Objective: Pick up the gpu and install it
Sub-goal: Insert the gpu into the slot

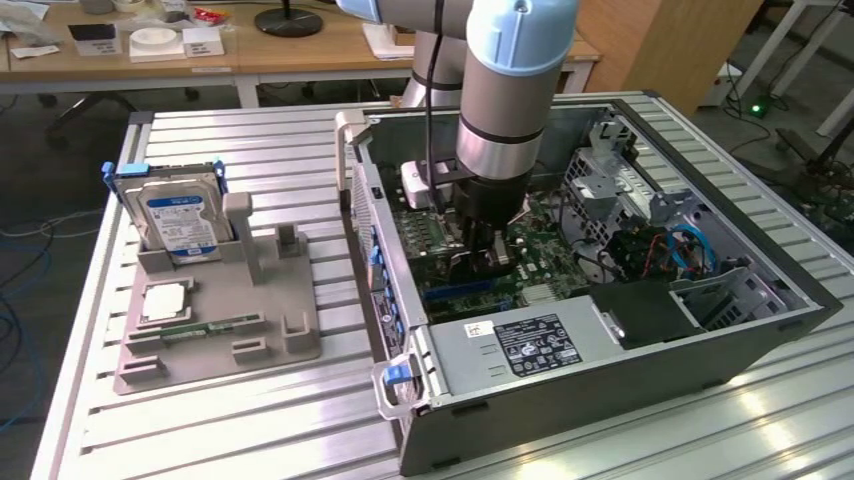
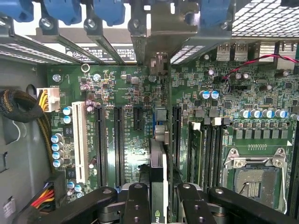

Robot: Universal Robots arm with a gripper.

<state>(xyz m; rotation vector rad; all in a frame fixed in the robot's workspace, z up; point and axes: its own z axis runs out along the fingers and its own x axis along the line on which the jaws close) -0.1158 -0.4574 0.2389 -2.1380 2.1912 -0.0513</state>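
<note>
Ribbed metal table (image 1: 240, 420), office desks behind — open computer case (image 1: 747, 330) lying on it, gray parts holder (image 1: 220, 330) beside. Gripper (image 2: 159, 196) is reaching inside the case, clenching the gpu (image 2: 158, 163) edge-on, card hanging just above the motherboard (image 2: 126, 84) slots, its bracket pointing toward the rear openings. Handling judgement: light, stiff, fragile — best held by the board's upper edge, squeezing its flat faces.

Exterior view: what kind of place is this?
Probably a robotics lab bench set up for PC assembly. An open grey desktop computer case lies on a ribbed aluminium table, a grey parts fixture holds a silver blue-labelled hard drive, and wooden office desks stand behind.
</note>
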